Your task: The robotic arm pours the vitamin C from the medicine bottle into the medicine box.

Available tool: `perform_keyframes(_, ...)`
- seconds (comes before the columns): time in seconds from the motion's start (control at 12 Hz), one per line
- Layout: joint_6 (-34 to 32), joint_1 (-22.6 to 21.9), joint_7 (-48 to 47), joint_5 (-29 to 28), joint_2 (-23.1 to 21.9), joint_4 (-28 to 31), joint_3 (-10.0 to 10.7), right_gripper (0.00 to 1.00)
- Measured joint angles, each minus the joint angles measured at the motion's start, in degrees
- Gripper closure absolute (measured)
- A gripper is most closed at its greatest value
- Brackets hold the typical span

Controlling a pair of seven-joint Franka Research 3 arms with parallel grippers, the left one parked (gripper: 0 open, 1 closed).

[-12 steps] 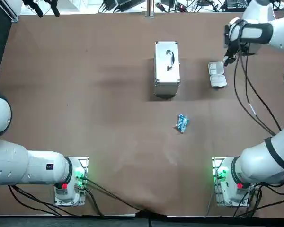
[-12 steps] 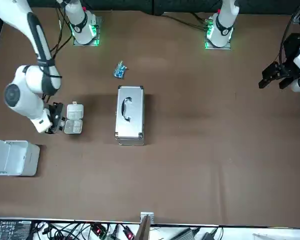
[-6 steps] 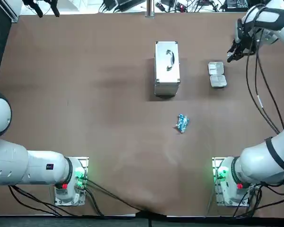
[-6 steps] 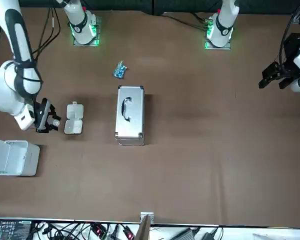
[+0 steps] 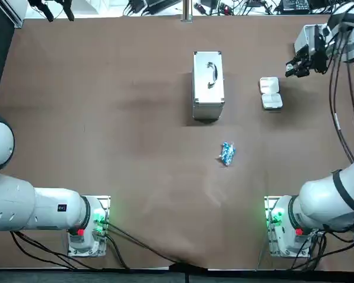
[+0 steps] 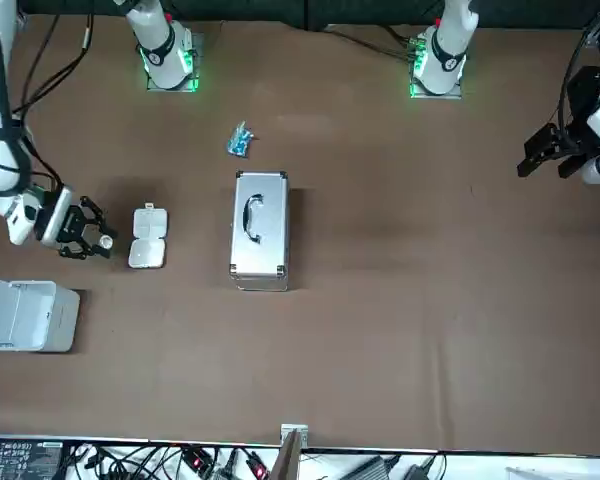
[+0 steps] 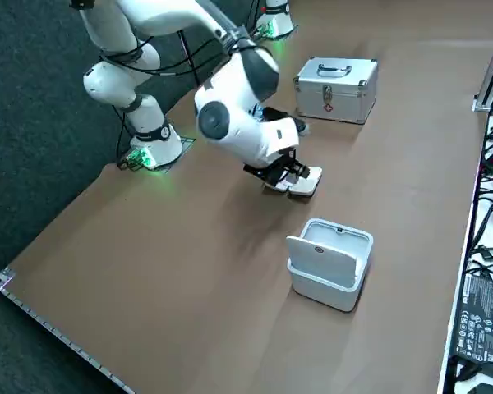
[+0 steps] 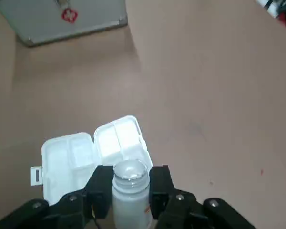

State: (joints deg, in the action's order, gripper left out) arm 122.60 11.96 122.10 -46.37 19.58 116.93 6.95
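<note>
White medicine bottle [image 8: 130, 195] grasped in right pincer [image 8: 130, 182], held near open medicine box [image 8: 81, 155], not touching.

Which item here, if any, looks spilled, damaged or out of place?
Nothing looks spilled or damaged. The medicine box lies open and flat; the right gripper holds the uncapped medicine bottle beside it. Only a small blue packet lies loose near mid-table.

right tool [image 5: 291, 71] clasping medicine bottle [image 8: 130, 191] just beside medicine box [image 5: 271, 93], bare table [image 5: 135, 118] around, metal case [image 5: 208, 85] well apart, white bin [image 6: 25, 315] near
</note>
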Motion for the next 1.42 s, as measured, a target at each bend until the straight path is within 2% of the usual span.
perform_keyframes(0.25, -4.7, 1.01, 7.73, -8.9, 1.52, 0.35, 2.83, 0.57)
perform_keyframes(0.5, -8.52, 2.65, 14.09, -16.33, 3.67, 1.22, 4.2, 0.57)
perform_keyframes(0.58, -11.77, 4.37, 17.24, -19.71, 5.64, 1.59, 4.73, 0.57)
perform_keyframes(1.08, -17.43, 9.84, 22.68, -23.19, 10.8, 1.66, 5.15, 0.57)
perform_keyframes(1.42, -19.52, 10.86, 25.55, -26.01, 14.03, 1.59, 5.14, 0.57)
